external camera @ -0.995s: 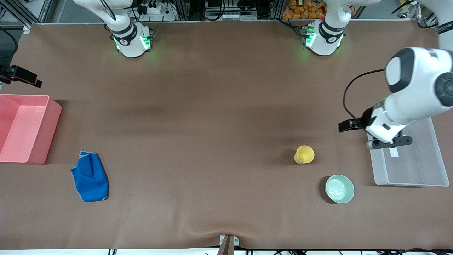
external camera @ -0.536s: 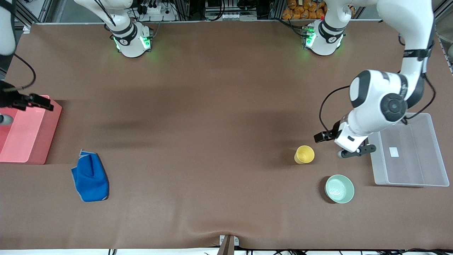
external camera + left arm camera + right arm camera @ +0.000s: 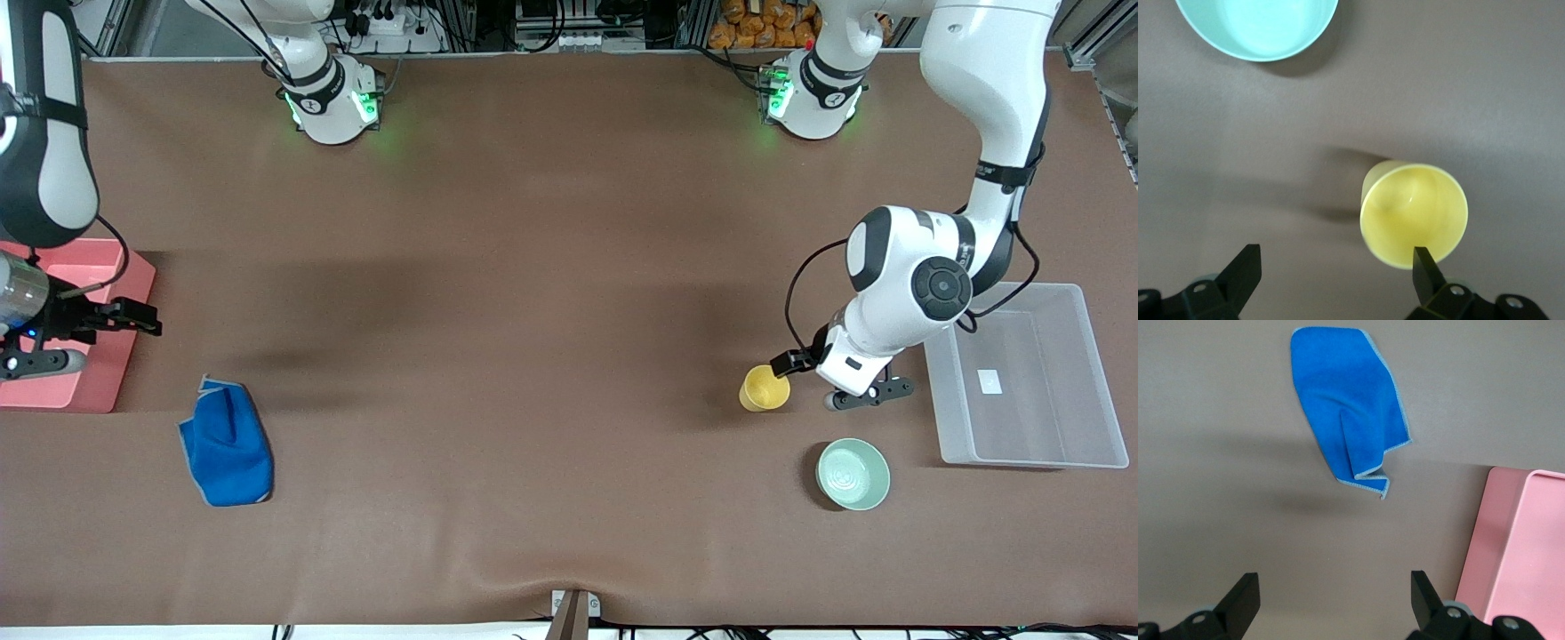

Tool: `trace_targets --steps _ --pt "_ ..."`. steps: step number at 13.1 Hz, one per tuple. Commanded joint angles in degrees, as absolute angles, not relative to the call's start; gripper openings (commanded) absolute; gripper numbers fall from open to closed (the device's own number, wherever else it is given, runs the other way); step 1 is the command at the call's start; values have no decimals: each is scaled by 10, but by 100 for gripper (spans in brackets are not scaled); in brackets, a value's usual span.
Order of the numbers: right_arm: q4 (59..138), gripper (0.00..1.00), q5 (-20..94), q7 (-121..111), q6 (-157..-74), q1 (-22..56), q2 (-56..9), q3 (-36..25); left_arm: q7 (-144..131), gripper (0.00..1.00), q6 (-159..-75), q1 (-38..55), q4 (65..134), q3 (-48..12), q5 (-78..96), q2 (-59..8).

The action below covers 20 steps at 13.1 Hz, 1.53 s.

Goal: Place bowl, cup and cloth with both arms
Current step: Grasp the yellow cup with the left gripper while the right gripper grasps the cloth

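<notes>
Left wrist view: left pincer [image 3: 1331,263] apart over cup [image 3: 1413,214]; right wrist view: right pincer [image 3: 1335,597] apart, seemingly beside cloth [image 3: 1346,407].

Soft matt fabric cloth [image 3: 226,442], smooth plastic-looking cup [image 3: 765,388] and bowl [image 3: 853,474], matt table cover [image 3: 551,267].

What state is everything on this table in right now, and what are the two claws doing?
cup: upright, empty, on the table.
bowl: upright, empty, nearer the front camera than the cup.
cloth: crumpled, lying by the pink bin.
pink bin: open, nothing seen inside.
clear bin: open, only a small label seen inside.
left gripper: open, over the cup's edge.
right gripper: open, over the table beside the pink bin.
</notes>
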<state>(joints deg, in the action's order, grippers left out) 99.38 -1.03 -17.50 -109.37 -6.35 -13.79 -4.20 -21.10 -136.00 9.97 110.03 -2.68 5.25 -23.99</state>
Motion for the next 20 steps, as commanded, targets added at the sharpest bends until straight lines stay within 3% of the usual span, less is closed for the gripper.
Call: trace_targets --steps 1,2,4,7,9,10,14,17,20 --pt "976 100 -5 -182 -1112 -85 -170 -38 -228 89 -1380 105 1098 -32 57 -254" --pt "976 100 -5 -186 -1134 -98 -180 -38 -228 86 -1382 105 1098 -32 63 -257" --pt "967 100 -5 -185 -1148 -99 -199 -38 -228 66 -1398 105 1099 -32 67 -269" --pt "965 100 -5 -185 -1204 -91 -242 -36 -229 50 -1400 105 1098 -32 68 -276" --pt "943 100 -11 -206 -1237 -97 -270 -36 -228 9 -1400 104 1095 -32 67 -276" --pt "931 100 -8 -250 -1237 -98 -285 -36 -224 0 -1400 104 1093 -32 66 -276" --pt "905 100 19 -392 -1258 -99 -335 -35 -228 0 -1349 94 1044 -32 68 -270" --pt "906 100 44 -441 -1334 -97 -371 -35 -227 0 -1255 76 978 -28 73 -266" --pt "916 100 56 -461 -1338 -98 -382 -26 -164 0 -1162 20 939 -26 72 -243"
